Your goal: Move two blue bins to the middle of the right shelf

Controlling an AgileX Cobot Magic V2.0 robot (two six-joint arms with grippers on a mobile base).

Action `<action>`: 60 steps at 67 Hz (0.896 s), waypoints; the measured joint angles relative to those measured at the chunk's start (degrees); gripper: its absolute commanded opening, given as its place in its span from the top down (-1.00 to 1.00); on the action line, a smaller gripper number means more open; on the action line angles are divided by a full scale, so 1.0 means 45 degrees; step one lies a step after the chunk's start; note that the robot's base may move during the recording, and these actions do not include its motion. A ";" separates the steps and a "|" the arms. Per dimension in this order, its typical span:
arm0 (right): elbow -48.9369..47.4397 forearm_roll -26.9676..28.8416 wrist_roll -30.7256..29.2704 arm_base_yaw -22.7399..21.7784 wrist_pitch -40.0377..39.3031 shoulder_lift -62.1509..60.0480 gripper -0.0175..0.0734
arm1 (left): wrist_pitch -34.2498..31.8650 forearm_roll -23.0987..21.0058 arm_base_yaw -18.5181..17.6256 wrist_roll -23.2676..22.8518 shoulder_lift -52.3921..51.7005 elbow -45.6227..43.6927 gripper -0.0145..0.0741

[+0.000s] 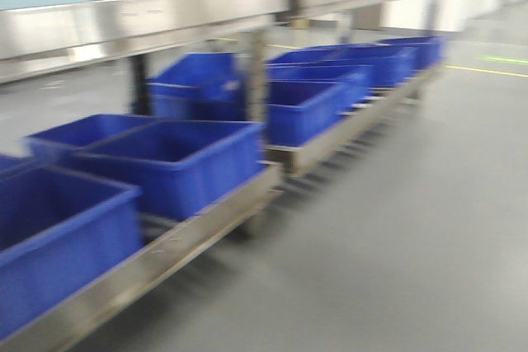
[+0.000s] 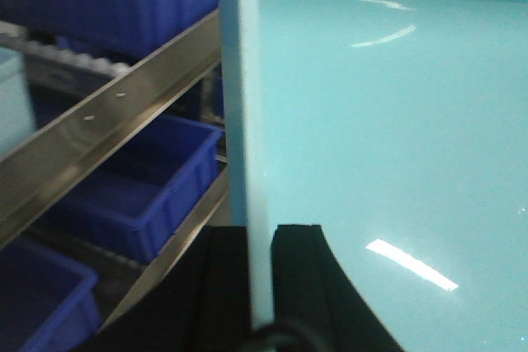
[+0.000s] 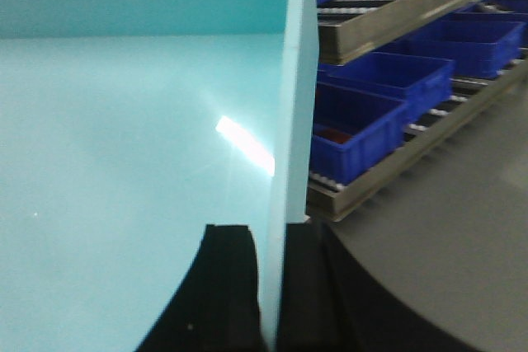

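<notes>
Two grippers, one pale cyan bin (image 2: 388, 138) held off the shelf.
I see left gripper (image 2: 261, 241) and right gripper (image 3: 276, 241) each pinching a side wall; steel rack (image 1: 165, 14) with dark blue bins (image 1: 181, 162) alongside.

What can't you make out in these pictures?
1. Front view: motion blur smears the dark blue bins' details.
2. Left wrist view: the pale blue bin overruns the frame; one tub or two, unclear.
3. Right wrist view: a red item in a dark bin, too blurred to name.
</notes>
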 measured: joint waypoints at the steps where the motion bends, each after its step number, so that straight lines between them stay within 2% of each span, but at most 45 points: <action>1: 0.0000 0.0000 0.0000 0.0000 0.0000 0.0000 0.97 | 0.0000 0.0000 0.0000 0.0000 0.0000 0.0000 0.92; 60: 0.0000 0.0000 0.0000 0.0000 0.0000 -0.0023 0.97 | 0.0000 0.0000 0.0000 0.0000 0.0000 0.0000 0.92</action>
